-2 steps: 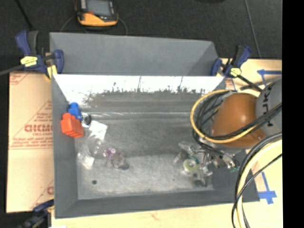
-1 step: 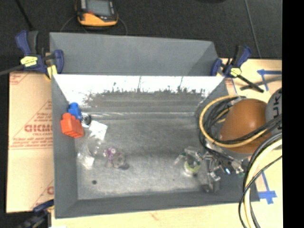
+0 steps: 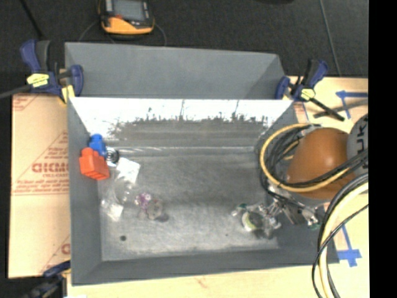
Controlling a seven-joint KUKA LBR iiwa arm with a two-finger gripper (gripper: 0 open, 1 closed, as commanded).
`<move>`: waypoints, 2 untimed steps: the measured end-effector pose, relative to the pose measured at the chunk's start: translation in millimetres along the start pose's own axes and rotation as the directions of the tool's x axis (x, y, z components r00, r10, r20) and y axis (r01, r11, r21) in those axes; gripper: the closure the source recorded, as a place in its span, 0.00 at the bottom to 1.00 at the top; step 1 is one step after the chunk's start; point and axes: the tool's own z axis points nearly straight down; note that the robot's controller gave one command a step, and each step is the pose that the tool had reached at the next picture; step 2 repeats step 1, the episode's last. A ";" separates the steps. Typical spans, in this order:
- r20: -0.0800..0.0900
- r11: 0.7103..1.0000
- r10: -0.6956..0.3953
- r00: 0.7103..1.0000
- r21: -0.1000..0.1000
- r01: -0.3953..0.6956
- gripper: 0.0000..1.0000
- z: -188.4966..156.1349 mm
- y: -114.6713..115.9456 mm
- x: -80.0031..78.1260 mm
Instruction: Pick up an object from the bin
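Observation:
My gripper [image 3: 268, 218] is low over the bin floor at the front right, under the arm's orange dome. Right at its tip lies a small pale greenish-white thing [image 3: 249, 220]; whether it is held I cannot make out. Across the floor to the left lies a small clear piece with a purple tint [image 3: 147, 205].
Against the left wall sit an orange block [image 3: 93, 164] and a blue piece [image 3: 97, 143] just behind it. A crumpled clear plastic piece [image 3: 122, 184] lies beside them. The arm and its cables cover the bin's right side.

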 end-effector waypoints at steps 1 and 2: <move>-0.010 1.000 0.002 1.000 -0.004 -0.002 1.00 -40.9 -2.4 -1.9; -0.010 1.000 0.002 1.000 -0.004 -0.002 1.00 -40.9 -2.4 -1.9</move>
